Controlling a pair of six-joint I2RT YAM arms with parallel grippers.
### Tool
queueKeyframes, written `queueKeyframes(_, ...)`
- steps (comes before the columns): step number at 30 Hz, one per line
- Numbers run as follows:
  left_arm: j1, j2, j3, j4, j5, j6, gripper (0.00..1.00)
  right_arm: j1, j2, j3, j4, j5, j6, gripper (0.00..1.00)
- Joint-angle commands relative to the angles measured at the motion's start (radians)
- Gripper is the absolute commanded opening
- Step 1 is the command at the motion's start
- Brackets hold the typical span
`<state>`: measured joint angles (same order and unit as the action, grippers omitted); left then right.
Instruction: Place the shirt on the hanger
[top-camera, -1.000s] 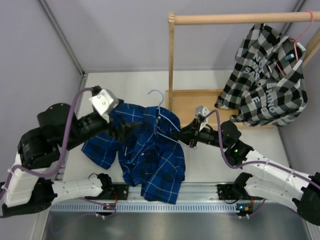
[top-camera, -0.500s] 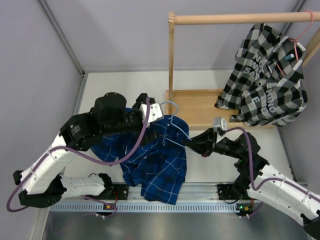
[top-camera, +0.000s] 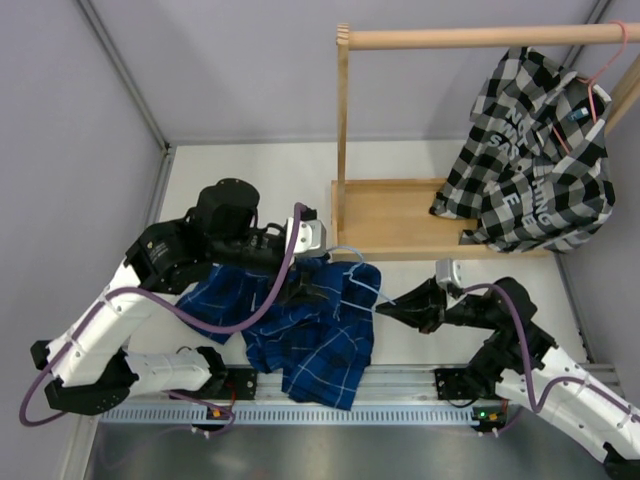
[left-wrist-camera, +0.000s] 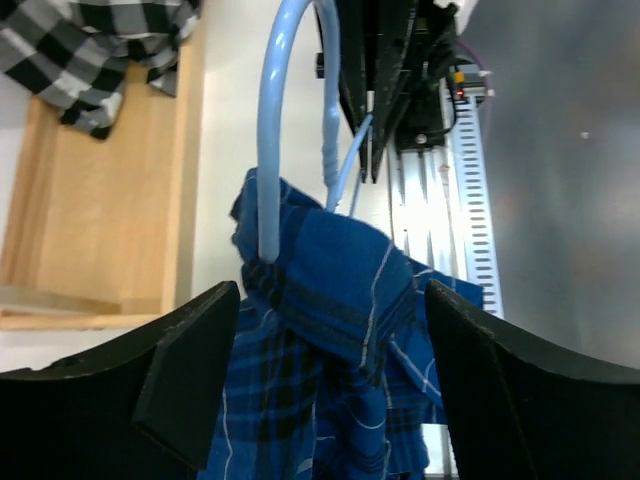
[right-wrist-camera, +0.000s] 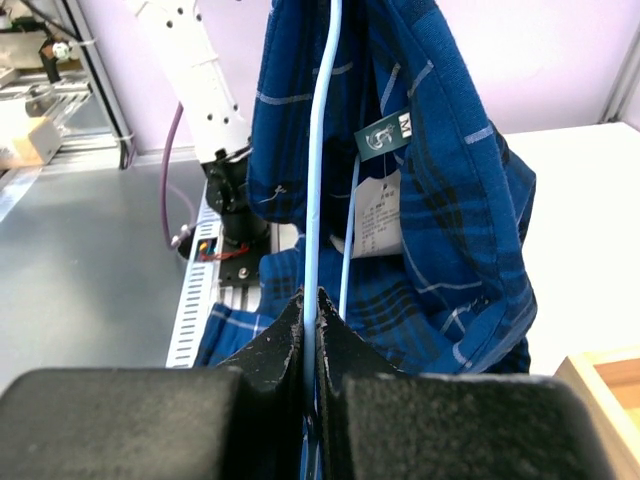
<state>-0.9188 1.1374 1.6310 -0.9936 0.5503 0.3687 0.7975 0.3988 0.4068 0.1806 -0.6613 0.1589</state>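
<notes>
Shirt (top-camera: 320, 320), soft blue plaid, bunched over thin wire hanger (right-wrist-camera: 322, 150).
Right hand (right-wrist-camera: 311, 300) pinches the wire; left hand (left-wrist-camera: 330, 295) spread wide near its hook.

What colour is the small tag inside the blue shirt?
The tag is dark green with white lettering, clearest in the right wrist view.

Shirt (top-camera: 320, 330) draped on hanger (left-wrist-camera: 268, 150), front middle of table (top-camera: 250, 170). Left gripper (left-wrist-camera: 335, 340) over collar from left, jaws apart. Right gripper (right-wrist-camera: 310, 320) on right, pinching hanger wire. Rack base (top-camera: 400, 215) behind-right. Second shirt (top-camera: 535, 150) hangs from rail (top-camera: 450, 38), far right.
</notes>
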Motion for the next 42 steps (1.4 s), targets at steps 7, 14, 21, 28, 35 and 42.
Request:
queueKeyframes(7,0.003,-0.005,-0.042,-0.004,0.169,0.019,0.6,-0.007,-0.038,0.086,-0.043,-0.07,-0.059,0.0)
queueKeyframes(14,0.003,-0.005,-0.063,-0.002,0.192,0.024,0.37,-0.007,-0.008,0.141,-0.064,-0.123,-0.084,0.0)
queueKeyframes(21,0.003,-0.019,-0.048,-0.004,0.235,0.033,0.0,-0.006,-0.011,0.181,-0.075,-0.141,-0.11,0.0)
queueKeyframes(28,0.003,-0.073,-0.062,0.087,0.07,-0.031,0.0,-0.009,-0.034,0.228,-0.167,0.044,-0.122,0.51)
queueKeyframes(35,0.003,-0.163,-0.103,0.232,-0.194,-0.158,0.0,-0.007,-0.124,0.211,-0.383,0.448,0.102,1.0)
queueKeyframes(42,0.003,-0.192,-0.131,0.355,-0.372,-0.278,0.0,-0.006,-0.071,0.098,-0.181,0.383,0.523,0.85)
